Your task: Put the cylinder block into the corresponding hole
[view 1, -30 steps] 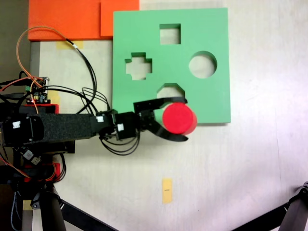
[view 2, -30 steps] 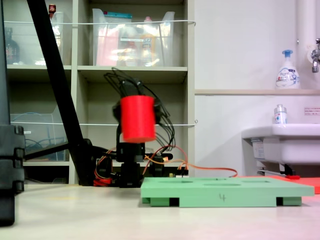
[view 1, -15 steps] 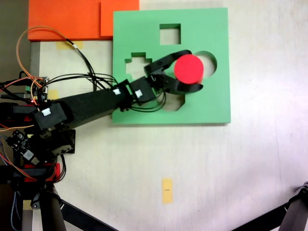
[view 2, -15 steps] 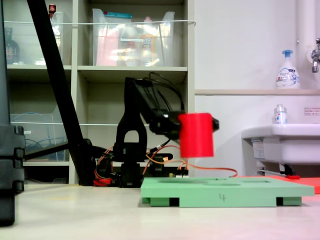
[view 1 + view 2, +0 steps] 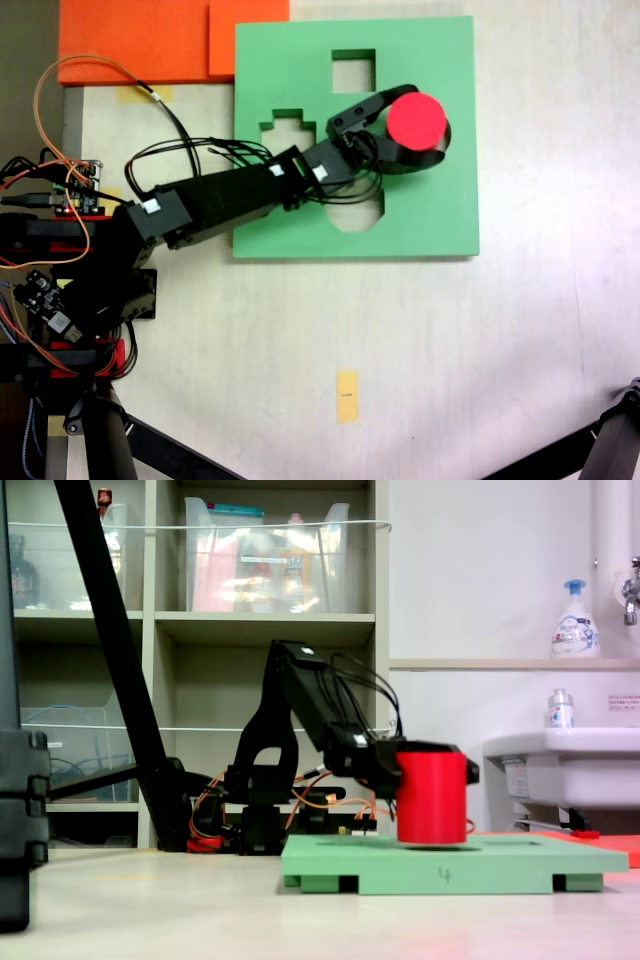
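The red cylinder block (image 5: 416, 119) (image 5: 431, 797) stands upright in my gripper (image 5: 412, 125) (image 5: 432, 770), whose black jaws are shut around its sides. From above it covers the circular hole of the green foam board (image 5: 445, 215) (image 5: 520, 862). In the low side view its bottom edge sits at the board's top surface, and I cannot tell whether it has entered the hole. My black arm (image 5: 220, 200) stretches from the left across the board.
The board also has a square cutout (image 5: 353, 70), a cross-shaped cutout (image 5: 283, 128) partly under the arm, and an octagonal cutout (image 5: 358, 210). Orange foam sheets (image 5: 140, 40) lie at the top left. Cables and a circuit board (image 5: 75, 190) sit at the left. A tape mark (image 5: 346, 395) lies on the table.
The gripper carried the red cylinder from the board's front edge across to above the circular hole, and lowered it until its bottom met the board's surface.
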Tool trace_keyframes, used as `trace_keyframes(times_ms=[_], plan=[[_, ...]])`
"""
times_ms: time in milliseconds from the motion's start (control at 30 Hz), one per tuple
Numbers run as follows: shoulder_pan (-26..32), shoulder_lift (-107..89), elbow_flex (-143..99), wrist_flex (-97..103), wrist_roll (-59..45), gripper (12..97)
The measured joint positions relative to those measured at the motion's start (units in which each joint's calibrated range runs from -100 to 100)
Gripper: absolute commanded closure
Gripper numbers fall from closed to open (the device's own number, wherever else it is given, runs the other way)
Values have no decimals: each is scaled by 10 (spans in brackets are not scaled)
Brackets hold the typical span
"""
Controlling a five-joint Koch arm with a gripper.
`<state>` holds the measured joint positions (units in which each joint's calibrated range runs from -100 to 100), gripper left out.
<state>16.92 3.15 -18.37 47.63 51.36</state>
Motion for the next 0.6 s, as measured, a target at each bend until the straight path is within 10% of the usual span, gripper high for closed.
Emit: trace_keyframes(times_ms=[600], plan=[[-2,77,55,-2,0,770]])
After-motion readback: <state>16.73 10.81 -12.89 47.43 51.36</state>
